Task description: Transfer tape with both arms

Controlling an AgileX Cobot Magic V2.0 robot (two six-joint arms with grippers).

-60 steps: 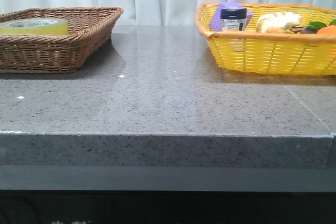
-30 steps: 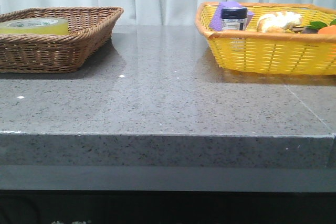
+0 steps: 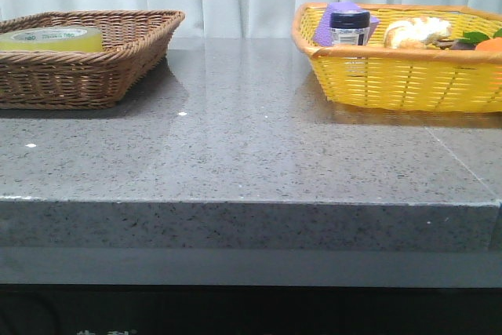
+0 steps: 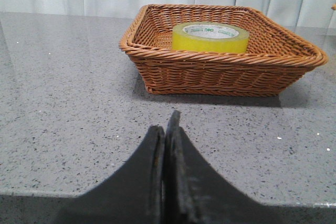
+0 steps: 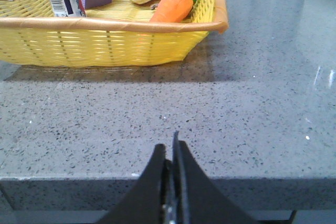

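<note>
The yellow tape roll [image 3: 53,38] lies flat in the brown wicker basket [image 3: 86,76] at the table's far left. It also shows in the left wrist view [image 4: 210,37], inside the same basket [image 4: 220,72]. My left gripper [image 4: 166,124] is shut and empty, low at the table's front edge, well short of the basket. My right gripper [image 5: 169,145] is shut and empty, low at the front edge before the yellow basket [image 5: 105,40]. Neither gripper shows in the front view.
The yellow basket [image 3: 400,80] at the far right holds a black-capped jar [image 3: 348,28], a purple box [image 3: 333,17], a bread-like item [image 3: 414,31] and a toy carrot [image 5: 173,4]. A grey speckled stone table [image 3: 251,147] spans between the baskets.
</note>
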